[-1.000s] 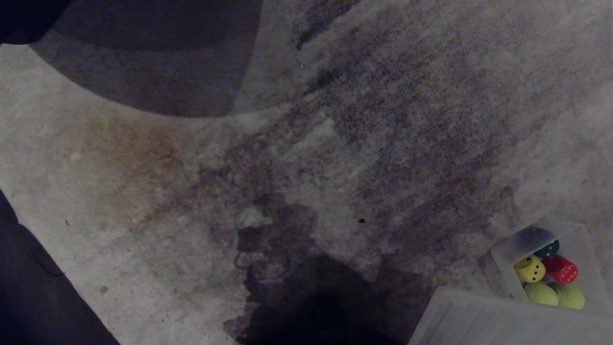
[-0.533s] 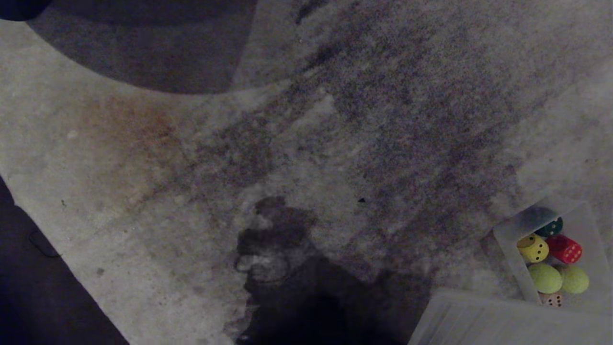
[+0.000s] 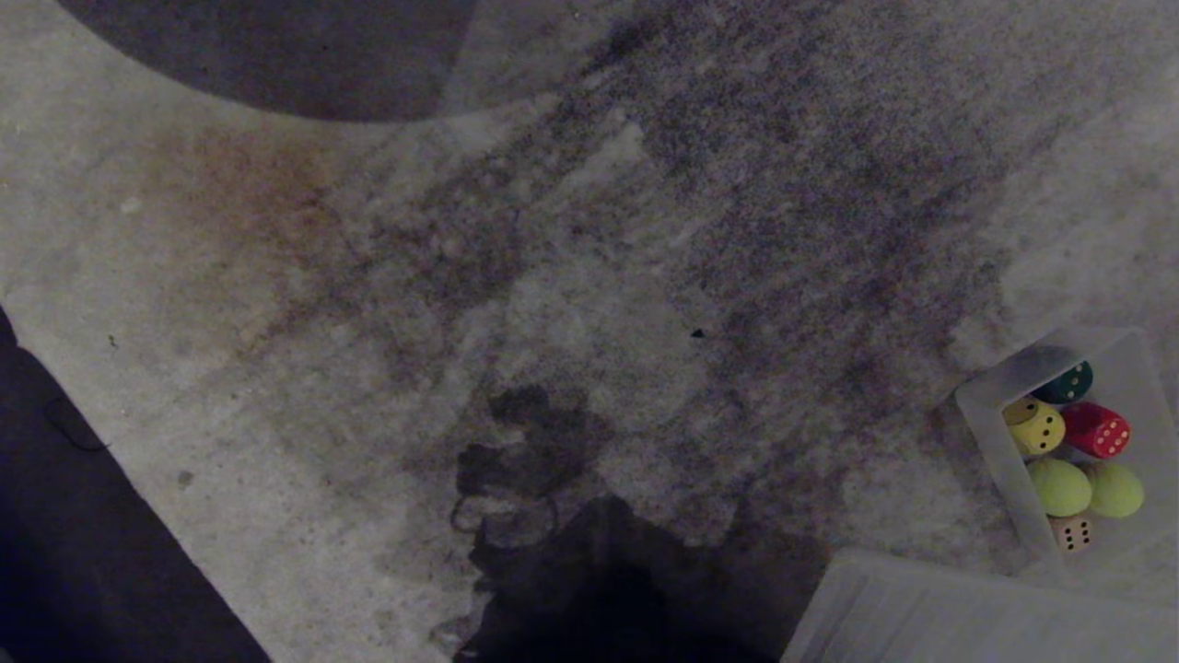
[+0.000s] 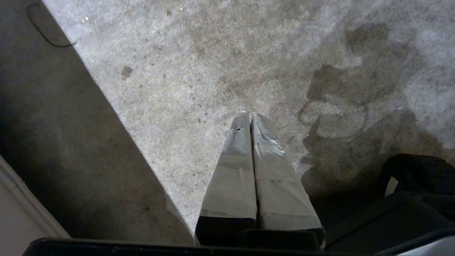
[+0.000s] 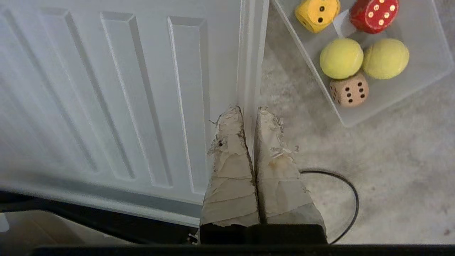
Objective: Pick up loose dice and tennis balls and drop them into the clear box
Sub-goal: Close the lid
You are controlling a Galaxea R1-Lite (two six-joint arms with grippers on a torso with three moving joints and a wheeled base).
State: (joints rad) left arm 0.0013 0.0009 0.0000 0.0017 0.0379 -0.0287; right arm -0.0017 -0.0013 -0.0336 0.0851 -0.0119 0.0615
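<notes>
While both grippers (image 4: 251, 114) (image 5: 249, 108) are clenched empty, the box (image 3: 990, 433) at near right could be knocked if driven past carelessly.

No text, labels or brands legible anywhere. Only marks are pips on the dice in the clear box (image 5: 423, 76): tan die (image 5: 348, 90) shows 6 on one face, 3 on another; yellow die (image 5: 317, 13) shows 3; red die (image 5: 374, 14) count unclear.
</notes>
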